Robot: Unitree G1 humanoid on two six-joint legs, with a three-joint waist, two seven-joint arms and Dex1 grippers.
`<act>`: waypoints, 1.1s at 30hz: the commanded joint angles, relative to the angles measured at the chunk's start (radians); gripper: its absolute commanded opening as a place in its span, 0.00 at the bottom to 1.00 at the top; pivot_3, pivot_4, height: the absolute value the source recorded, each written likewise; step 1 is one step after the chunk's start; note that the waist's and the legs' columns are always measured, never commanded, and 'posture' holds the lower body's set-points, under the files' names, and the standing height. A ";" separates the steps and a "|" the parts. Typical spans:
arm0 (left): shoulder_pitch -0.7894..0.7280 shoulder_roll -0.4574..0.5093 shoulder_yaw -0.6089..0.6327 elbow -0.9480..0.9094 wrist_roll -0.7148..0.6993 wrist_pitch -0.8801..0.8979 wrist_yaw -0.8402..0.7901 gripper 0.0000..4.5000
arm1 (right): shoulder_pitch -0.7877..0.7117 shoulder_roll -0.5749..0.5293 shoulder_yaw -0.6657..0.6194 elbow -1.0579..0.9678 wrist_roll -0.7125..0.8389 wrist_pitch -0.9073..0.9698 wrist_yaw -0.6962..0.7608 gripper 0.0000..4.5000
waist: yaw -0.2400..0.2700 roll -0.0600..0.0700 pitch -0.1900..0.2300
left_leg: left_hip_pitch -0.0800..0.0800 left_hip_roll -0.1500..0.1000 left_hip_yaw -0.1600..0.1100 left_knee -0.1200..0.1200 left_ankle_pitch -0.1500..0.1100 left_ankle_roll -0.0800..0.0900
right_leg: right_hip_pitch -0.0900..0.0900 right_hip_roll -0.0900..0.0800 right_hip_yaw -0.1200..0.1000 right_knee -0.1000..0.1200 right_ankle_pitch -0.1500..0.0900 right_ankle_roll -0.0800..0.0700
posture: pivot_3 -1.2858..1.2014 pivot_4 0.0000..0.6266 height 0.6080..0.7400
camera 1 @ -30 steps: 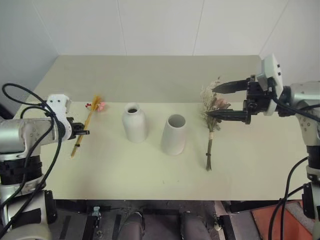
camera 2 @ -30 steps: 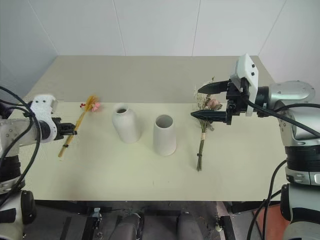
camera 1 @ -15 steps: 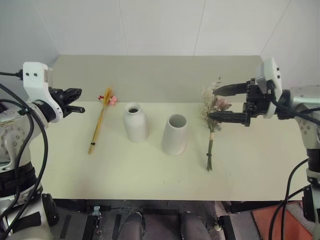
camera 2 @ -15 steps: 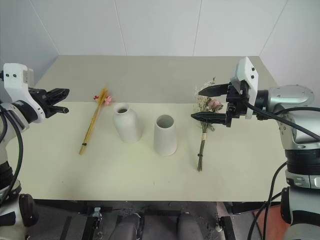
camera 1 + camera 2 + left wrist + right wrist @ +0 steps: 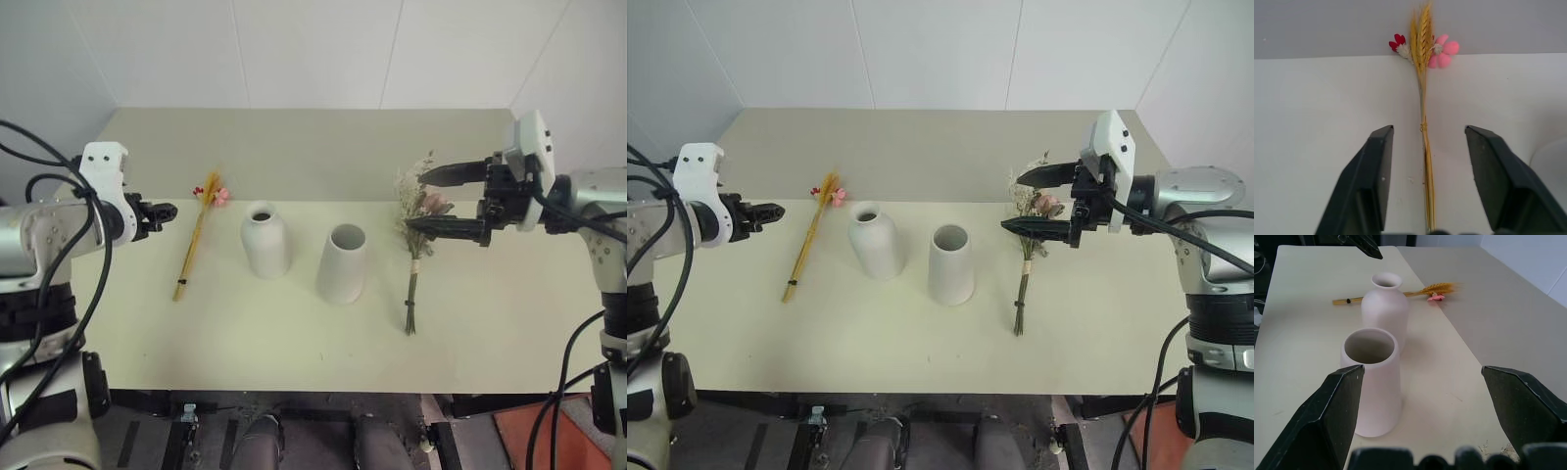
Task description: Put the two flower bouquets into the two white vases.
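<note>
The slim wheat bouquet with pink and red blossoms lies flat on the table, left of the bottle-shaped white vase. My left gripper hovers open just left of its flower end, apart from it; in the left wrist view the stalk runs between the fingers. The wide-mouthed white vase stands right of the bottle vase. The rose bouquet lies on the table further right. My right gripper is open wide over its flower head, holding nothing.
The cream table has bare room in front of the vases and behind them up to the white wall. The right wrist view looks across both vases to the wheat bouquet.
My left gripper, shut low at the wheat stalk a second ago, has opened, risen and moved back toward the flower end. The wheat bouquet now lies a little further right. The right gripper has kept still.
</note>
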 commanded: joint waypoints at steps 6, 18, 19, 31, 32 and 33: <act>-0.216 -0.018 -0.170 0.414 0.117 -0.074 -0.075 0.98 | -0.092 0.003 0.022 0.066 -0.012 -0.032 0.071 1.00 | -0.003 0.000 0.000 | 0.000 0.000 0.000 0.000 0.000 0.000 | 0.000 0.000 0.000 0.001 0.000 0.000 | 0.52 0.24 1.00; -0.361 -0.132 -0.255 0.834 0.256 -0.267 -0.131 0.98 | -0.110 0.021 0.021 0.085 -0.019 -0.062 0.090 1.00 | -0.005 0.000 0.000 | -0.003 -0.001 0.000 0.001 0.000 0.000 | -0.003 0.000 0.000 0.001 0.000 0.001 | 0.52 0.24 1.00; -0.362 -0.141 -0.255 0.862 0.264 -0.281 -0.137 0.98 | -0.107 0.019 0.017 0.082 -0.016 -0.062 0.091 1.00 | -0.005 0.000 0.000 | -0.003 -0.001 0.000 0.001 0.000 0.000 | -0.003 0.000 0.000 0.001 0.000 0.001 | 0.52 0.24 1.00; -0.383 -0.177 -0.212 0.986 0.320 -0.381 -0.146 0.28 | -0.082 0.014 0.001 0.061 -0.007 -0.060 0.079 1.00 | 0.001 0.000 0.000 | -0.003 -0.002 0.000 0.003 0.000 0.000 | -0.002 -0.002 0.000 0.003 -0.001 0.002 | 0.52 0.24 1.00; -0.386 -0.173 -0.211 0.981 0.324 -0.380 -0.150 0.20 | -0.082 0.015 0.001 0.062 -0.007 -0.059 0.078 1.00 | 0.001 0.000 0.000 | -0.004 -0.002 0.000 0.003 0.000 0.000 | -0.002 -0.002 0.000 0.003 -0.001 0.002 | 0.52 0.24 1.00; -0.390 -0.168 -0.210 0.972 0.326 -0.377 -0.153 0.14 | -0.080 0.016 0.001 0.061 -0.007 -0.059 0.076 1.00 | 0.001 0.000 0.000 | -0.004 -0.003 0.000 0.003 0.000 0.000 | -0.002 -0.002 0.000 0.003 -0.001 0.002 | 0.52 0.24 1.00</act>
